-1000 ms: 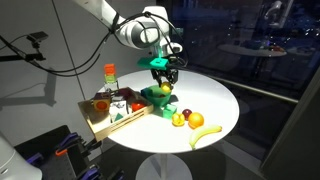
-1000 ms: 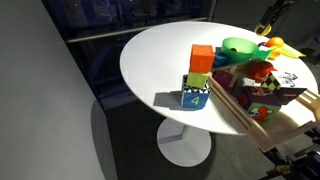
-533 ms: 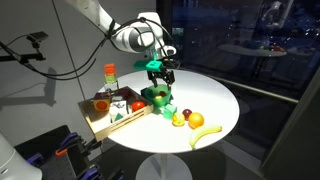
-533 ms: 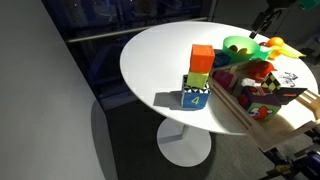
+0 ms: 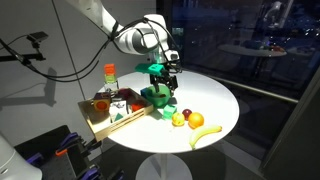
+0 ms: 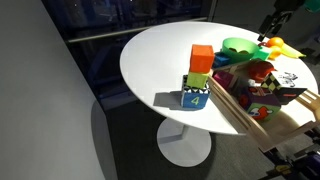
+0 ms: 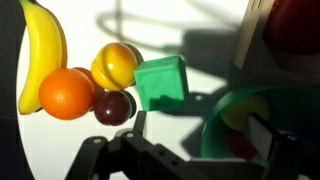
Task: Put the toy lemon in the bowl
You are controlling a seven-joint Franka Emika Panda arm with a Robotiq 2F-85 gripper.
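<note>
The green bowl (image 7: 213, 128) fills the lower right of the wrist view, and the pale yellow toy lemon (image 7: 239, 112) lies inside it beside a red piece. My gripper (image 7: 200, 135) hangs over the bowl's near rim, open and holding nothing; one finger is outside the bowl and the other is above its inside. In an exterior view the gripper (image 5: 163, 76) hovers just above the bowl (image 5: 157, 97) on the round white table (image 5: 215, 100). The bowl (image 6: 238, 46) also shows in both exterior views.
A green cube (image 7: 162, 82) sits next to the bowl. A banana (image 7: 40, 50), an orange (image 7: 67, 92), a yellow-orange fruit (image 7: 117, 65) and a dark plum (image 7: 115, 107) cluster beyond it. A wooden tray (image 5: 108, 118) of toys and stacked blocks (image 6: 199, 78) stand nearby.
The jaws went from partly to fully open over the bowl, the lemon now rests in the bowl, and the gripper has moved down slightly.
</note>
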